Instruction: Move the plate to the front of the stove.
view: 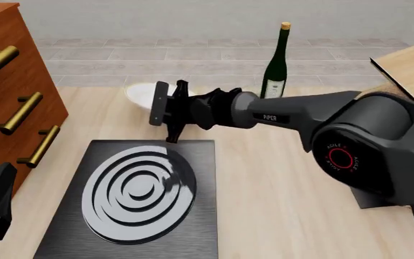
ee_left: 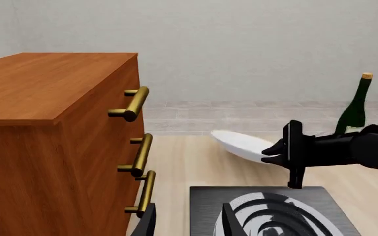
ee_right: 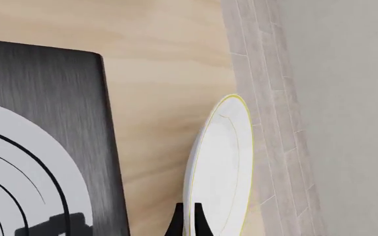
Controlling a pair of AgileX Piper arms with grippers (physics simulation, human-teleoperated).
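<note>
Left wrist: plate (ee_left: 241, 145) tilted, lifted off table, beyond far edge of stove (ee_left: 267, 209); right gripper (ee_left: 277, 152) clamped on its near rim. Left gripper (ee_left: 187, 221) fingers apart, holding nothing.
Front: plate (view: 140, 94) behind stove (view: 138, 199), left of bottle (view: 275, 65).
Right wrist: plate (ee_right: 222, 162) seen edge-on, fingers (ee_right: 199, 221) pinching rim.
</note>
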